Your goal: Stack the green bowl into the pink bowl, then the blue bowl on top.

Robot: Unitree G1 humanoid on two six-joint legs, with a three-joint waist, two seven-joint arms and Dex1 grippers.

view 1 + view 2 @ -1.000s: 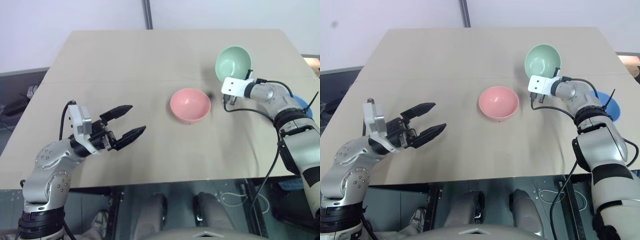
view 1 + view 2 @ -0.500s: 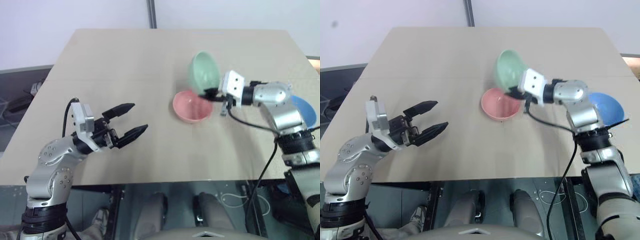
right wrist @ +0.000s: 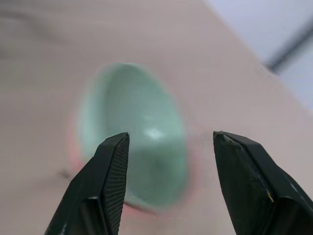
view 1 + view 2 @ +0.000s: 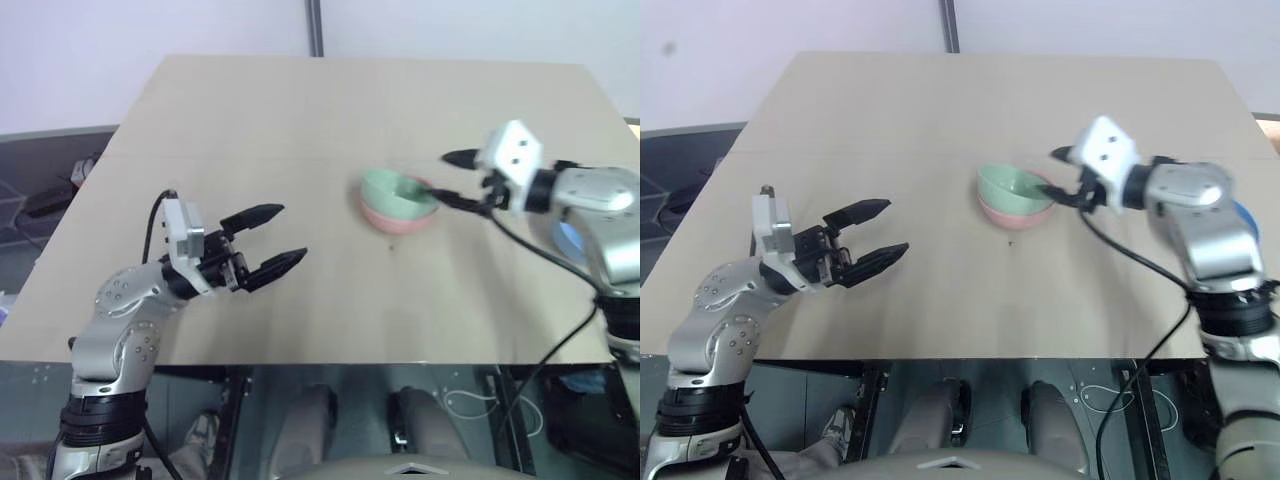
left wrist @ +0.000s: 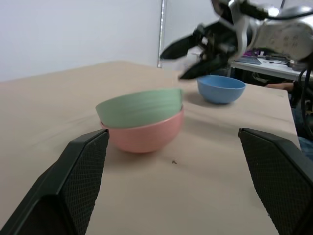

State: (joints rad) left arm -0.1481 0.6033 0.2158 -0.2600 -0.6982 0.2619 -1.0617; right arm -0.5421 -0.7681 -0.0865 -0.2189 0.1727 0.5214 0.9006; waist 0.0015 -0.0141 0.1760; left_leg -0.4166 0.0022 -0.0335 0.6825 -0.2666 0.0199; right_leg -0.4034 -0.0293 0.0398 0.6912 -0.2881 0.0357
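Green bowl [image 4: 398, 190] sits nested in pink bowl [image 4: 400, 215], a bit tilted, rim not level w/ the pink rim. Both are on the bench [image 4: 300, 120], just in front of the right gripper [image 4: 1058, 173] fingertips.

Handling, judged: thin smooth plastic, light, stiff enough to pinch, but slick. Likely slides or tips if nudged. Best hold is the rim edge, one finger inside, one outside. Same goes for the blue bowl [image 5: 221, 88], which is next. It stands upright on the bench, apart from the stack, off to the outer side of the right fingers.

Right fingers [image 3: 110, 186]: spread apart, holding nothing. Green bowl lies just ahead of the tips, in line w/ the gap; contact w/ the rim can't be ruled out from the head views, but no grip.

Left gripper [image 4: 278, 239] fingers [image 5: 68, 186]: wide open, empty, above the bench, pointing toward the stack, which is well apart from them.
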